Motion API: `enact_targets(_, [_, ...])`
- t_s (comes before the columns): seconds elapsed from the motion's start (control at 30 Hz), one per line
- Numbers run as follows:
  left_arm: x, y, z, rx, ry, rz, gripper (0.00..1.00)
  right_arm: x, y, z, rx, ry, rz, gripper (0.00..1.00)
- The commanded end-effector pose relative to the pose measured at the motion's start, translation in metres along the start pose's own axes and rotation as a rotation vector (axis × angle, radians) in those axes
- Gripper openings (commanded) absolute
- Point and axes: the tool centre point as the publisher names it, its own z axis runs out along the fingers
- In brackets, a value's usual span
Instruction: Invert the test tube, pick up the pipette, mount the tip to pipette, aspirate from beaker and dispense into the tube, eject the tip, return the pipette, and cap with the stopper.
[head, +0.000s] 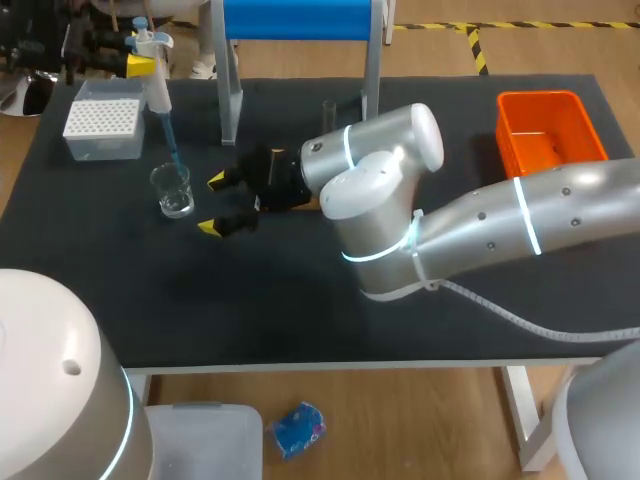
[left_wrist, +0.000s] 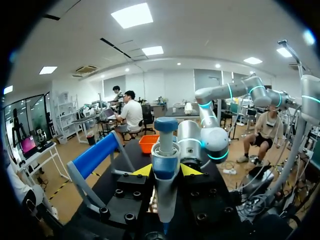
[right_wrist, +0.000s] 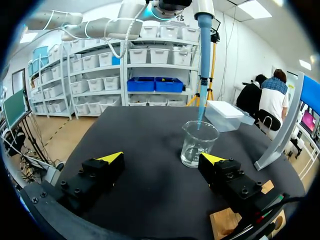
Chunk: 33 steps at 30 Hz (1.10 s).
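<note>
Two end effectors sit close to the beaker (head: 174, 190). The left end effector (left_wrist: 166, 171) is clamped on the pipette (left_wrist: 165, 150), held upright above the beaker, its blue tip (right_wrist: 204, 70) reaching down into the beaker's mouth. The right end effector (right_wrist: 162, 158) hangs low over the tabletop (head: 300, 310), fingers wide apart, the beaker just ahead of it. A white tip box (head: 103, 120) stands near the beaker, and an orange bin (head: 550, 130) well apart from it.

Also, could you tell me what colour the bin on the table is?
The bin is orange, clearest in the head view.
</note>
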Motion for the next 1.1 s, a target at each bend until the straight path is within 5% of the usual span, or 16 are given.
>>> enact_targets(0.03, [-0.007, 0.007, -0.003, 0.010, 0.019, -0.015, 0.00, 0.000, 0.000, 0.000, 0.001, -0.001, 0.000, 1.00])
enact_targets(1.1, [-0.030, 0.046, -0.004, 0.021, -0.002, -0.075, 0.00, 0.000, 0.000, 0.000, 0.001, -0.001, 0.000, 1.00])
